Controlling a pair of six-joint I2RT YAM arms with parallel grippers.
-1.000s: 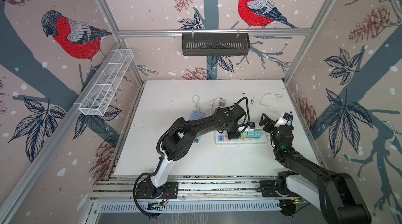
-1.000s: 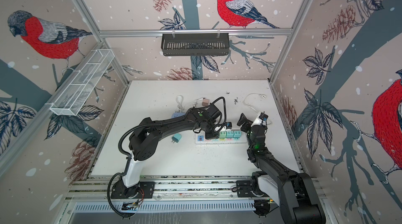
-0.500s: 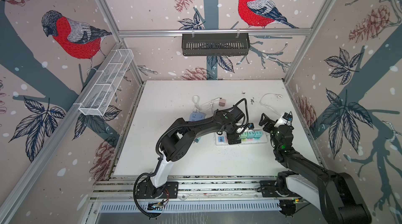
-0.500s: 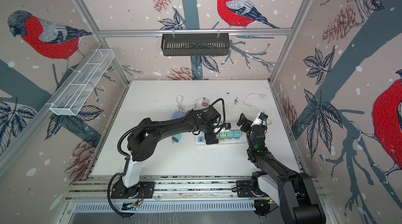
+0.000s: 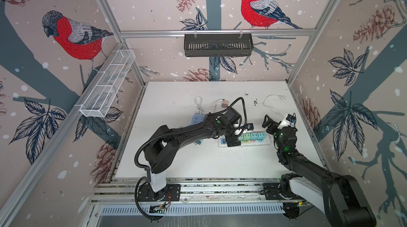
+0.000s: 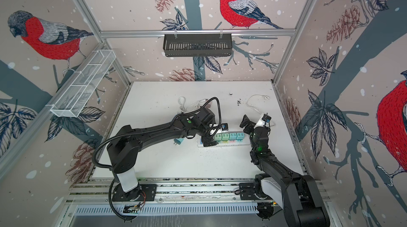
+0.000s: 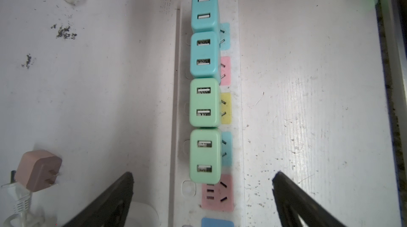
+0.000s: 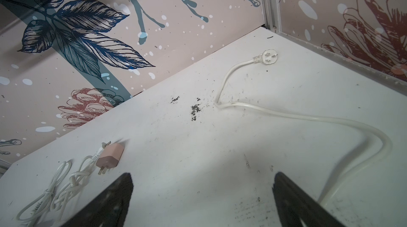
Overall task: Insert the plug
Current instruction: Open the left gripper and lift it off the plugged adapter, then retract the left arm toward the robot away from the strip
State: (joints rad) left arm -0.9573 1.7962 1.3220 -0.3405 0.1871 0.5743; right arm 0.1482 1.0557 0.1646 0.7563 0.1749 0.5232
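Since a second ago our left hand (image 7: 202, 174) has sprung wide open, holding nothing, over the green plug (image 7: 204, 155), which stands in the power strip (image 7: 237, 109); our right hand (image 8: 202, 176) hangs wide open, empty.

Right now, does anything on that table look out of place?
Slightly. A white plug lies loose far back on the table, plugged into nothing, black specks beside its cord. The four chargers sit neatly in the strip.
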